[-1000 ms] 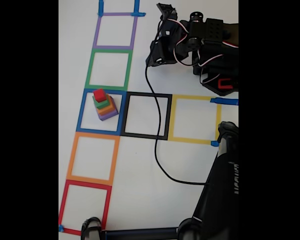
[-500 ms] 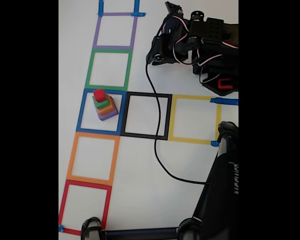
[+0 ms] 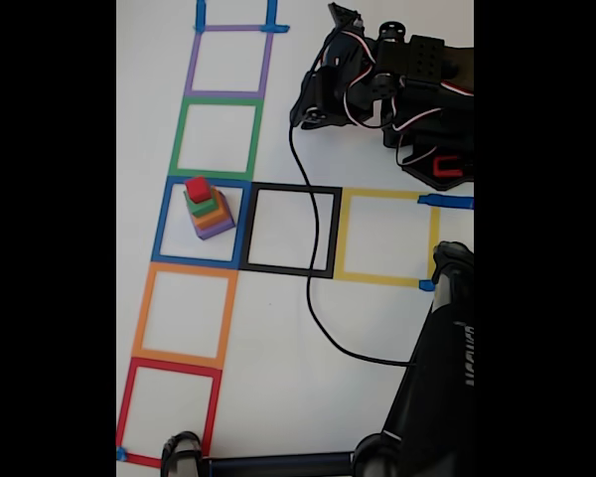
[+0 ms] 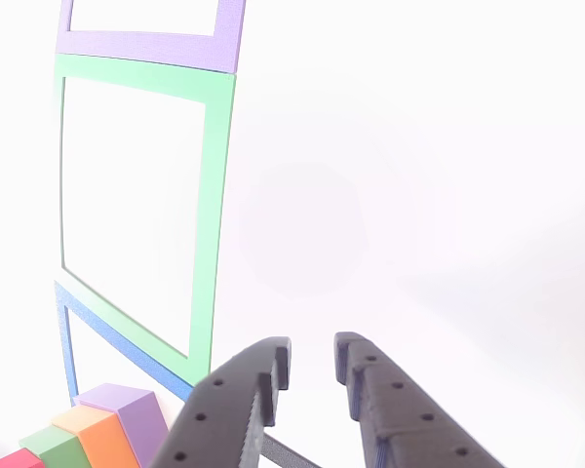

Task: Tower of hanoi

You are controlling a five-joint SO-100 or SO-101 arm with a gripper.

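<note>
Fixed view: the surface [image 3: 278, 328] is white and marked with tape square outlines. A column runs down the left of the frame, from top to bottom purple square [image 3: 228, 62], green square [image 3: 217, 138], blue square [image 3: 203, 223], orange square [image 3: 183, 315] and red square [image 3: 169, 413]; a black square [image 3: 290, 231] and a yellow square [image 3: 387, 238] extend to the right of the blue one. The tower [image 3: 207, 209] stands inside the blue square, left of centre in the frame, stacked purple cube [image 3: 216, 228] at the bottom, then orange cube [image 3: 212, 219], green cube [image 3: 203, 206] and red cube [image 3: 198, 188] on top. The arm [image 3: 392, 89] sits folded at upper right, well apart from the tower. A black cable [image 3: 313, 268] runs from it down across the black square toward the lower right, where a dark stand [image 3: 437, 388] occupies the corner. Other view: the claw [image 4: 312, 363] enters from the bottom edge, its two black fingers [image 4: 244, 400] set a narrow gap apart with nothing between them, held over bare white surface. The tower appears at lower left of that frame, left of the claw and not touching it, at the corner of the blue outline, with the green outline above it.
</note>
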